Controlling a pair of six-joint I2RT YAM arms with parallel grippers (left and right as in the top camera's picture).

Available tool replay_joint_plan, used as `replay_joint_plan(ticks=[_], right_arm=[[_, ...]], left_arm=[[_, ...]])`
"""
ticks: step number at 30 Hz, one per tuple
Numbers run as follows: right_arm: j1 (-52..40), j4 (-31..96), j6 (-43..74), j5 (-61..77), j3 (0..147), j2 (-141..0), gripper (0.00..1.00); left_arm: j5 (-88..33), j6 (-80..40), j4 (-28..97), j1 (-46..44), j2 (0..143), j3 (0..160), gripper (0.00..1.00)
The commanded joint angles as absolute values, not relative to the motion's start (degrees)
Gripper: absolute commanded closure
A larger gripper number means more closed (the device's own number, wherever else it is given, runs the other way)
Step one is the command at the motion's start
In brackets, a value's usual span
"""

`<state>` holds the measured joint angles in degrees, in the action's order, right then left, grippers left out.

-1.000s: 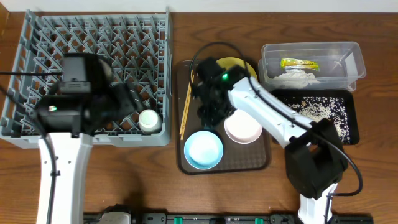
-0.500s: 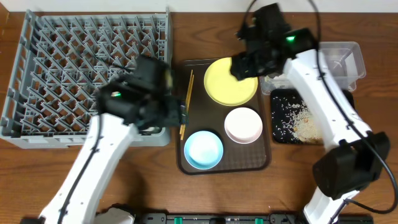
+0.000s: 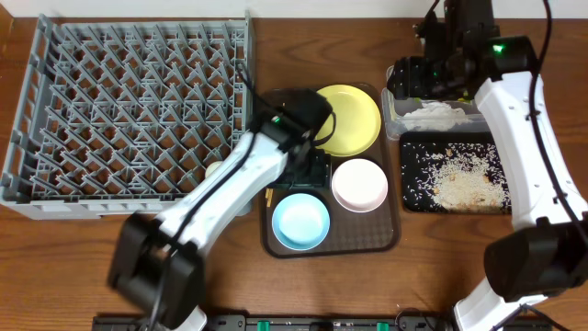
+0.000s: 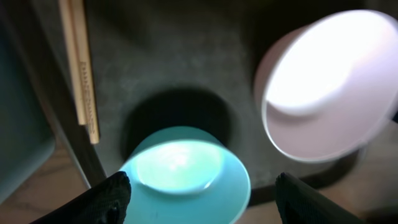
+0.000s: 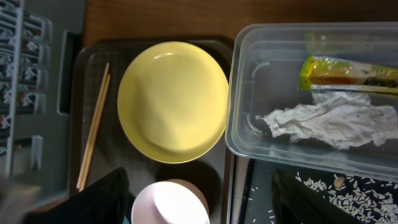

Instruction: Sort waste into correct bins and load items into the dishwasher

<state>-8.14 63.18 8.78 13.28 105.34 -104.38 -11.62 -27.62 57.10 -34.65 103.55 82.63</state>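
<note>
At far left I see the square grey plastic dish rack [image 3: 129, 101]. My left gripper [image 4: 202, 202] hangs released, fingers spread over the brown serving tray, behind the light blue bowl [image 3: 300, 222]. My right gripper [image 5: 202, 198] gapes empty by the clear plastic tub [image 5: 280, 37] holding crumpled white paper [image 5: 329, 121].

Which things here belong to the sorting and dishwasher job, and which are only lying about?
Belong to the job: round yellow plate, light blue bowl, pinkish-white bowl, thin wooden chopsticks, grey plastic dish rack, clear plastic tub holding yellow-green foil wrapper and crumpled white paper, shallow black tray holding rice scraps.
Just lying about: brown serving tray, wooden table.
</note>
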Motion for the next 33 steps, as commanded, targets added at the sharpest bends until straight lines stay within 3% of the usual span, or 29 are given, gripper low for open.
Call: replay_joint_plan(ticks=[1,10,20,33], right_arm=[[-7.9,63.3,9.4,13.5,106.2,-103.0,0.28],[-7.9,64.9,9.4,9.0,106.2,-103.0,0.25],[-5.2,64.1,12.5,6.3,106.2,-102.8,0.14],[9.1,63.0,13.8,8.8,106.2,-93.4,0.08]], left_arm=[[-10.8,-26.9,59.1,-35.6,109.6,88.9,0.25],[-6.8,-27.7,55.1,-38.8,113.7,93.1,0.25],[-11.3,-22.9,53.6,-39.8,116.9,93.1,0.28],[-11.3,-23.7,51.9,-40.2,118.7,93.1,0.46]])
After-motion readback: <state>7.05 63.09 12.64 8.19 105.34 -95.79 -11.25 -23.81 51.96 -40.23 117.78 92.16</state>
